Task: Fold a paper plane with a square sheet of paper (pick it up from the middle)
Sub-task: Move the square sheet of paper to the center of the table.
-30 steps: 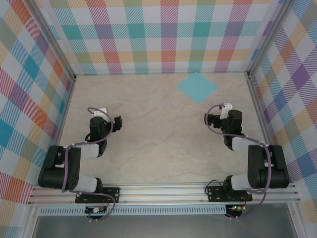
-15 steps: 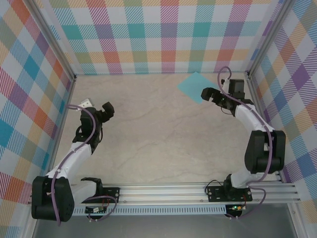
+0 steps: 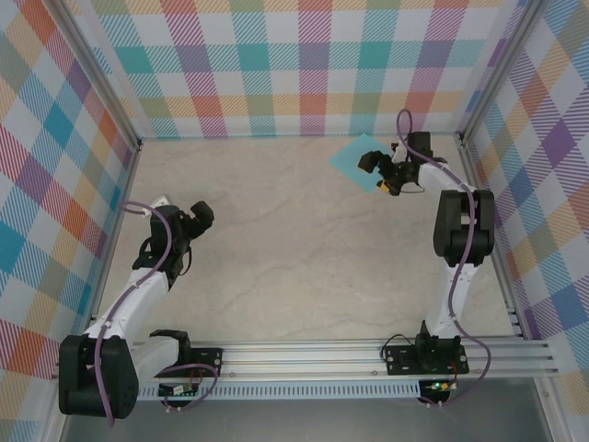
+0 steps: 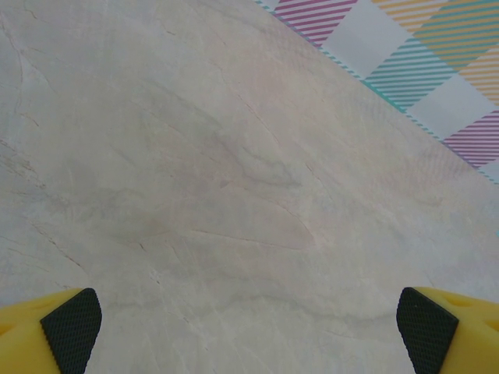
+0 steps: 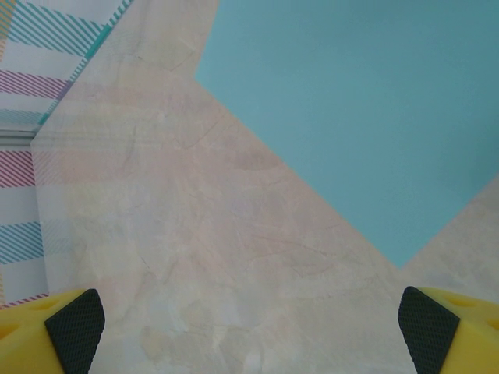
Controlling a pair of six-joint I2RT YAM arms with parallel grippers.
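**Top view.** The square sheet of paper (image 3: 352, 157) lies flat on the worktop (image 3: 294, 239) in the upper right of the frame, close to the checked back wall (image 3: 304, 83). It is turned diamond-wise, its corners pointing up, down, left and right; being square, it has no long axis. The right arm (image 3: 465, 221) reaches towards it, and the right jaws, spread wide and holding nothing, stand over the sheet's right-hand part and hide it. The left arm (image 3: 138, 285) sits at centre left, well apart from the sheet; the left jaws are likewise wide and empty over bare worktop.

**Right wrist view.** The sheet (image 5: 366, 109) occupies the upper right, one corner pointing down towards the right-hand pad (image 5: 425, 331). Its middle lies ahead and to the right of the gap between the pads.

**Judgement.** The right arm is the nearer, and a pick-up from the middle calls for its jaws to shift further over the sheet; they are still some way above it
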